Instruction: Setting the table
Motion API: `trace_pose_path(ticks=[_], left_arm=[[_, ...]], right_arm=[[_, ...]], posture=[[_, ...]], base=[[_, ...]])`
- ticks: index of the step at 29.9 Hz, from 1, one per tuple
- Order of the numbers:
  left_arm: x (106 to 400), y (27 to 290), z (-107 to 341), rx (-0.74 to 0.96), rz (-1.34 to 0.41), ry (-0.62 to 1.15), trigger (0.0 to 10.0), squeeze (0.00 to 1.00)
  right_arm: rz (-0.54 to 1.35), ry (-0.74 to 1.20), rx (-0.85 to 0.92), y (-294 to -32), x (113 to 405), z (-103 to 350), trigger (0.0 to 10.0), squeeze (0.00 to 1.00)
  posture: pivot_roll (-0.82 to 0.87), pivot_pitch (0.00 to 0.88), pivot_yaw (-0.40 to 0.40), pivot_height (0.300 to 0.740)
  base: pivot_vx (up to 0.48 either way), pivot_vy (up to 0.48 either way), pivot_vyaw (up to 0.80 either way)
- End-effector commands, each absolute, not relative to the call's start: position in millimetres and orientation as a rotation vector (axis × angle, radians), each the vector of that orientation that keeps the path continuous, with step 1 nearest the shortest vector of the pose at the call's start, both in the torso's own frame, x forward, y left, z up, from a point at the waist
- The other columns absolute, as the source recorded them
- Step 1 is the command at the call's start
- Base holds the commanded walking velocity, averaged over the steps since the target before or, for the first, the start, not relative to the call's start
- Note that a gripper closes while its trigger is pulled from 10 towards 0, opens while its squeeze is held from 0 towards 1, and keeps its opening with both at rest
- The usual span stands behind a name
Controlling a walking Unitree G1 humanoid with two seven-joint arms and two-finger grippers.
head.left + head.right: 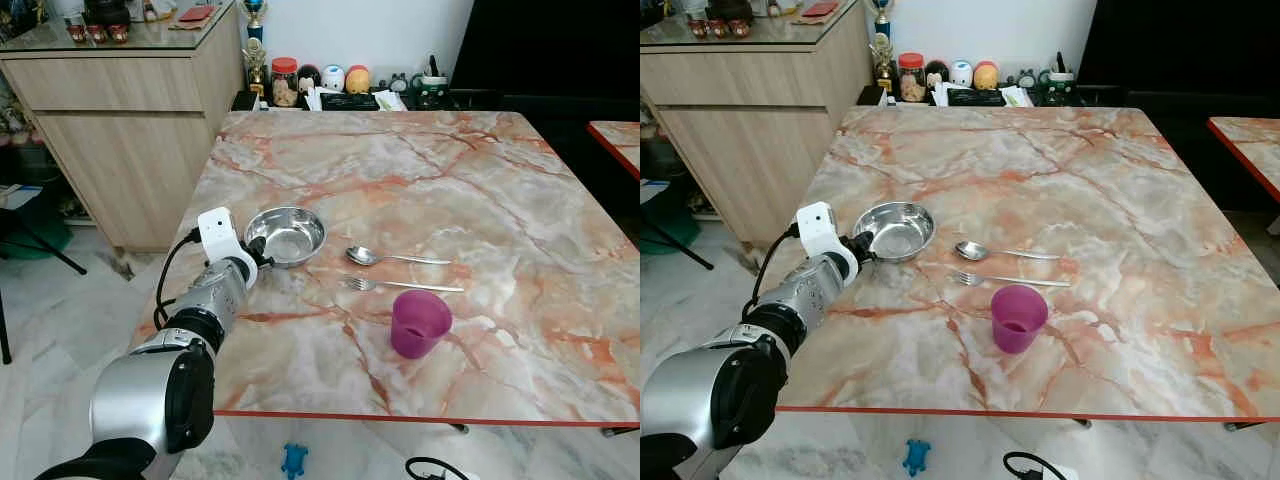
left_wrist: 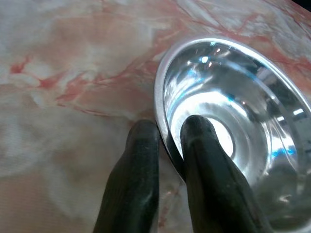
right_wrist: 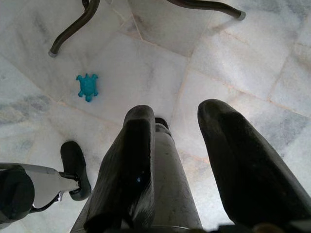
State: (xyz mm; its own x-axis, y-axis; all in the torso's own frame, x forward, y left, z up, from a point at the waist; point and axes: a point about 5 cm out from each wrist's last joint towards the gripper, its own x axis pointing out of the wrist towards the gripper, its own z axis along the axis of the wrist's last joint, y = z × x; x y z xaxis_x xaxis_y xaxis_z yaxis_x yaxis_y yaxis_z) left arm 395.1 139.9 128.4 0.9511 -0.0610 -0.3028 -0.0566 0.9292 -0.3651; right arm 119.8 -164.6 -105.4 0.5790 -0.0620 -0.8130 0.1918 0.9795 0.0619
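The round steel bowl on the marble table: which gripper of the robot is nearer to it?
The left. The left gripper pinches the rim of the round steel bowl, one finger inside and one outside. The right gripper hangs open over the white floor, away from the bowl.

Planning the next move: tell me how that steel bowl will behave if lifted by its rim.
The bowl looks thin and rigid, so probably light. Its polished rim, pinched by the left end effector, may be slippery. Held at one edge only, it would likely tilt.

Pink-veined marble table (image 1: 480,190), silver bowl (image 1: 287,235), purple cup (image 1: 419,323).
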Motion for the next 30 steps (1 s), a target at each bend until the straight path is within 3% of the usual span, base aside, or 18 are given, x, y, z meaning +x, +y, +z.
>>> trace_pose_path(ticks=[1, 22, 27, 30], left_arm=[[393.3, 142.6, 124.1, -0.372, 0.003, 0.338, 0.0, 0.0], [391.1, 181.5, 131.7, -0.327, -0.032, 0.295, 0.0, 0.0], [376.7, 196.9, 119.3, -0.325, -0.05, 0.354, 0.0, 0.0], [351.4, 204.8, 107.6, -0.309, -0.068, 0.427, 0.0, 0.0]], right_arm=[[-0.153, 0.944, 0.152, -165.5, 120.1, -105.3, 10.0, 0.0], [-0.141, 0.95, 0.149, -164.1, 119.1, -105.8, 10.0, 0.0], [-0.138, 0.951, 0.147, -164.4, 118.7, -105.9, 10.0, 0.0], [-0.128, 0.954, 0.139, -164.7, 118.9, -105.9, 10.0, 0.0]], posture=[[0.09, 0.003, -0.017, 0.74], [0.11, 0.0, -0.015, 0.74], [0.12, 0.0, -0.02, 0.74], [0.13, 0.0, -0.024, 0.74]], base=[[0.0, 0.0, 0.0], [0.0, 0.0, 0.0], [0.0, 0.0, 0.0], [0.0, 0.0, 0.0]])
